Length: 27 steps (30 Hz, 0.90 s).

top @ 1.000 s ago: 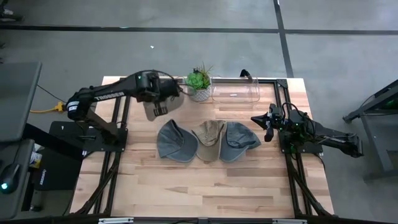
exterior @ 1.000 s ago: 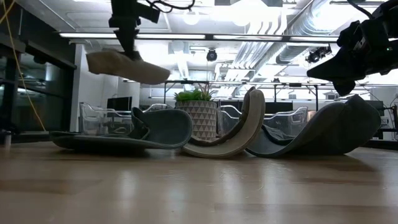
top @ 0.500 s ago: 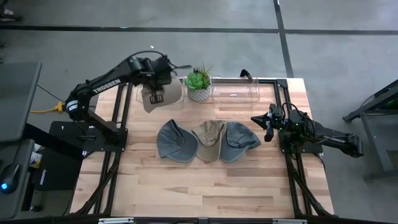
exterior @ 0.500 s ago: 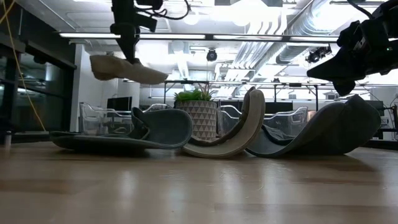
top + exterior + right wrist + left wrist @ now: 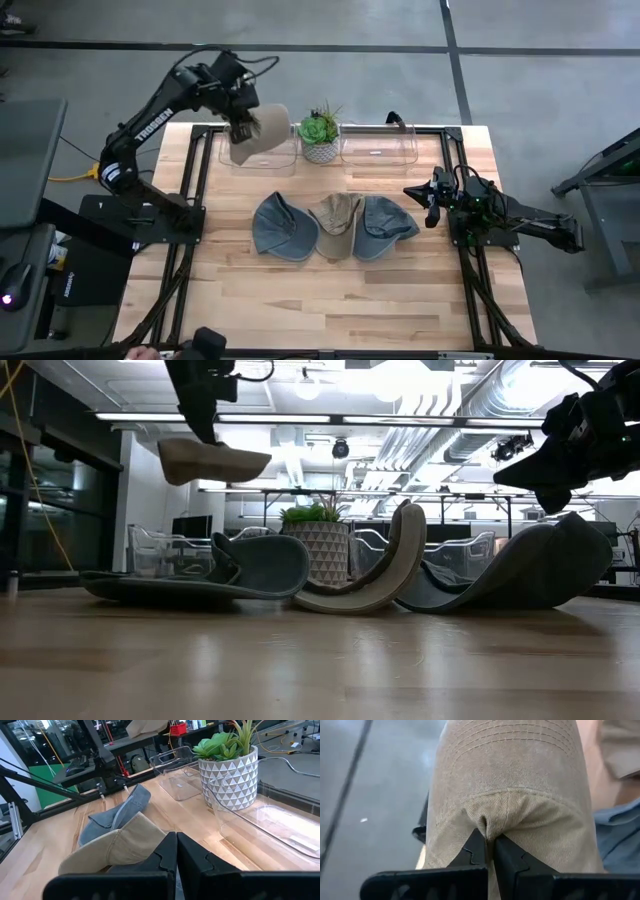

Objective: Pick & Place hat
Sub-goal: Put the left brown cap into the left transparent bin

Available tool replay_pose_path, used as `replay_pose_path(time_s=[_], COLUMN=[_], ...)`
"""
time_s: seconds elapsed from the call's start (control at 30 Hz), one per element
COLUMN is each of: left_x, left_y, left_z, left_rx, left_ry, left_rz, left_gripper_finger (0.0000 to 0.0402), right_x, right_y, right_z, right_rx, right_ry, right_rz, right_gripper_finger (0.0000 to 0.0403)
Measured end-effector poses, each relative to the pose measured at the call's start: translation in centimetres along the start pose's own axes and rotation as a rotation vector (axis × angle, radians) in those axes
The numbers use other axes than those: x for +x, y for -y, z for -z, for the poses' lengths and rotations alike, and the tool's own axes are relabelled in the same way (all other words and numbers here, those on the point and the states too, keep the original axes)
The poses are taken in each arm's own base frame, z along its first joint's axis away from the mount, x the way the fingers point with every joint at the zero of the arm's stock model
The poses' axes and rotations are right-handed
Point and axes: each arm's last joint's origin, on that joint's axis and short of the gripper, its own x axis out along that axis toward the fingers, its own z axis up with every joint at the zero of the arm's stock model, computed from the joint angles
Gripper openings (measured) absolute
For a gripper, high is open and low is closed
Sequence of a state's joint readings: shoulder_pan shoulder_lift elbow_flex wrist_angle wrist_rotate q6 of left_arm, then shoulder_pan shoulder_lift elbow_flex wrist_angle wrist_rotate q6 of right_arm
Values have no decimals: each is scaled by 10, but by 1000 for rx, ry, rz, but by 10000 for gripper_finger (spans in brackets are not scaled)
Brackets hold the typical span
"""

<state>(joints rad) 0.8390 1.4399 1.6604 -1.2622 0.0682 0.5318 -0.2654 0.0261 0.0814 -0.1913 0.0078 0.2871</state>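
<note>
High view: wooden table (image 5: 300, 290) on grey floor; left gripper (image 5: 241, 128) clenched on tan hat (image 5: 266, 127).

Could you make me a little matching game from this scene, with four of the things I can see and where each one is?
Things:
1. tan cap
2. potted plant
3. tan cap between two blue ones
4. right gripper

Places:
A. middle of the row of three caps on the table
B. between the two clear bins at the table's back
C. pinched in the left gripper, up in the air
D. shut, empty, beside the row of caps

Pairs: 1-C, 2-B, 3-A, 4-D
</note>
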Motion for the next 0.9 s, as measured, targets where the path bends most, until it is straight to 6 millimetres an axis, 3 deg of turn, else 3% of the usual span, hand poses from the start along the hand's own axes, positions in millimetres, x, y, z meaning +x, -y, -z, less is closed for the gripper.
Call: replay_pose_path(time_s=[0.4,0.9], left_x=[3,70], left_y=[-29,-35], left_z=[9,10], left_rx=[129,141], left_ry=[68,-80], left_rz=[-3,99], left_gripper_finger=[0,0], right_x=[0,0], right_y=[0,0], right_z=[0,0], right_rx=[0,0], right_ry=[0,0], right_rz=[0,1], right_gripper_finger=[5,5])
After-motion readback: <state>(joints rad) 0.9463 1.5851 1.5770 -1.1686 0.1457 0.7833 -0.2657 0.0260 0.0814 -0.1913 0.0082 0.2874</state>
